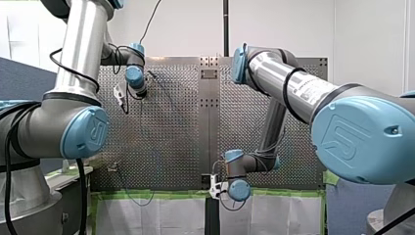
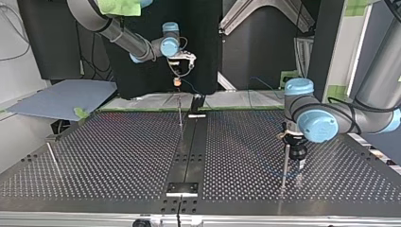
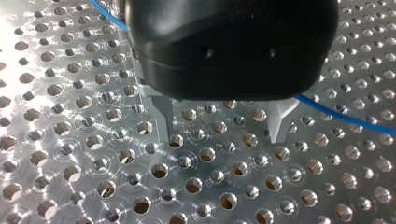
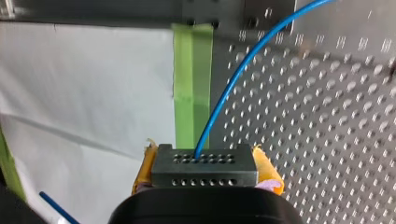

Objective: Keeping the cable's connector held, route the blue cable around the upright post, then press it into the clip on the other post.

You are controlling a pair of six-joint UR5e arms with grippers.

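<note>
At the far edge of the table (image 2: 118,146) in the top view, my right gripper (image 4: 204,158) is clamping the connector (image 4: 204,175), a dark block with rows of small holes, between its yellow pads (image 4: 265,169). The block is sitting squarely across the jaws. The blue cable (image 4: 243,70) is coming out of the connector's upper face and curving away over the perforated plate. It is passing beside a strip of green tape (image 4: 192,79) that is lying against a white sheet (image 4: 84,93) (a second short length of blue is showing beside the gripper's body, and its link to the main run cannot be told). Toward the near side of the top view, my left gripper (image 3: 219,133) is hanging low over the plate with its metal fingers (image 3: 161,121) spread apart and nothing between them. The blue cable is running behind its black body and coming out close to one finger; contact cannot be confirmed. In the top view this gripper is standing just behind an upright post (image 2: 285,163). A second thin post (image 2: 180,113) is standing near the dark middle strip (image 2: 191,146), well apart from the first. Whether the blue cable is wrapping either post cannot be told.
</note>
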